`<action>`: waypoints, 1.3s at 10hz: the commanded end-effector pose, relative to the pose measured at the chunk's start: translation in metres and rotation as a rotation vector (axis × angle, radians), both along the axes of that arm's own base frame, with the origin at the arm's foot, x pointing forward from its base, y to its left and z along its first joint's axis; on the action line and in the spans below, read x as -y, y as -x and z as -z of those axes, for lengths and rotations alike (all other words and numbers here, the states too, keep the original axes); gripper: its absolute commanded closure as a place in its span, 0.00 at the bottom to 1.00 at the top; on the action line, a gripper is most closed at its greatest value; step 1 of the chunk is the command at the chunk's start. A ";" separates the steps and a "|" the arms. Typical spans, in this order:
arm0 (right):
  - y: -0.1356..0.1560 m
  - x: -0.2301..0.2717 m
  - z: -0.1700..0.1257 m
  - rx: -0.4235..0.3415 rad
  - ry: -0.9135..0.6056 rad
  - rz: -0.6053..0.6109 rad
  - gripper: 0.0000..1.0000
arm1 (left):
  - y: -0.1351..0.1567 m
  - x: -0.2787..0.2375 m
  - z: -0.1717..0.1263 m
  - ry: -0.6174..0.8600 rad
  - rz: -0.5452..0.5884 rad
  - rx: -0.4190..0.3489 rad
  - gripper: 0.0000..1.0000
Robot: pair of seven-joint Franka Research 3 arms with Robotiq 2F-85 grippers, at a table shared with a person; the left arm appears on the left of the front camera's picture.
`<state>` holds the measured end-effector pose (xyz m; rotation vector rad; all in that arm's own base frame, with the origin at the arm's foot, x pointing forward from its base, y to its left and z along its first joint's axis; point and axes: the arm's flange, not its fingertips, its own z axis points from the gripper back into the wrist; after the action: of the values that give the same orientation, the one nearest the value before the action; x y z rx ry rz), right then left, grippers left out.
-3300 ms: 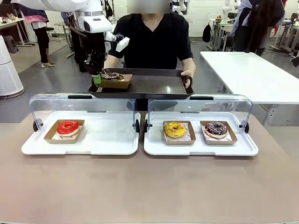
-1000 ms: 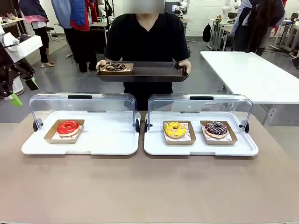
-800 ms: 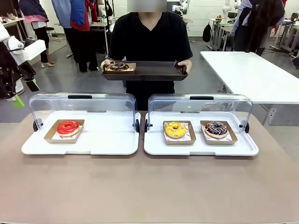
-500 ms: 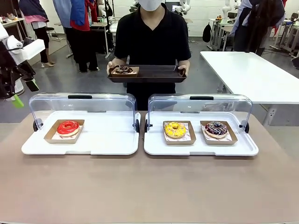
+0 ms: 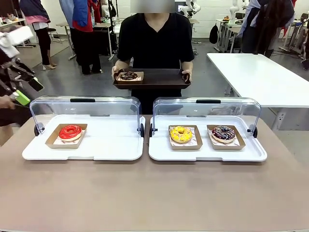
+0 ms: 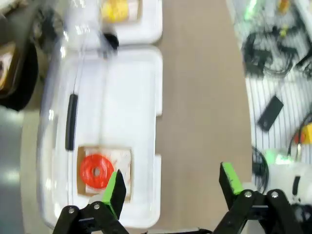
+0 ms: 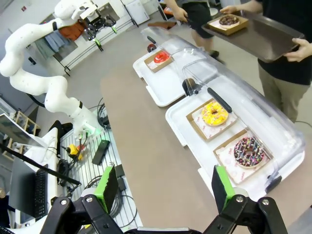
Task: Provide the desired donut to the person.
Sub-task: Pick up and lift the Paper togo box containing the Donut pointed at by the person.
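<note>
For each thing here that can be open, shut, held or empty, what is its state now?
left gripper: open, empty.
right gripper: open, empty.
left case lid: open, raised at the back.
right case lid: open, raised at the back.
brown tray: held by the person, carrying a chocolate donut.

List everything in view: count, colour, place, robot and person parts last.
table: one, brown, foreground.
display trays: two, white, clear lids open, side by side on the table.
red donut: one, cardboard holder, left display tray.
yellow donut: one, cardboard holder, right display tray.
sprinkled donut: one, dark, beside the yellow donut.
serving tray: one, dark, held up beyond the table.
chocolate donut: one, brown, on the serving tray.
person: one, black shirt, far side, holding the serving tray.
left gripper: one, open, empty, by the table's left end.
right gripper: one, open, empty, above the table.
</note>
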<state>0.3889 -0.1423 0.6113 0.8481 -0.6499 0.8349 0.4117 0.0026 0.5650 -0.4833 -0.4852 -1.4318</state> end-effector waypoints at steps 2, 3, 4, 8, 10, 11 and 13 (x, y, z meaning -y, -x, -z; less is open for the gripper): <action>-0.001 -0.002 0.000 0.011 -0.010 0.006 0.00 | -0.007 -0.084 0.013 0.487 -0.023 -0.109 0.00; -0.001 -0.002 0.000 0.011 -0.010 0.006 0.00 | 0.000 -0.110 0.027 0.563 -0.072 -0.097 0.00; -0.001 -0.002 0.000 0.011 -0.010 0.006 0.00 | 0.003 -0.130 0.038 0.618 -0.063 -0.084 0.00; -0.001 -0.002 0.000 0.011 -0.010 0.006 0.00 | 0.000 -0.166 0.080 0.618 -0.088 0.044 0.00; -0.001 -0.002 0.000 0.011 -0.010 0.006 0.00 | 0.001 -0.166 0.075 0.638 -0.074 0.060 0.00; -0.001 -0.002 0.000 0.011 -0.010 0.006 0.00 | 0.001 -0.167 0.075 0.664 -0.077 0.050 0.00; -0.001 -0.002 0.000 0.011 -0.010 0.006 0.00 | 0.001 -0.166 0.083 0.621 -0.073 0.015 0.00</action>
<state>0.3888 -0.1428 0.6113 0.8473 -0.6502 0.8336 0.4130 0.1672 0.4844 -0.9393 -0.9655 -1.1990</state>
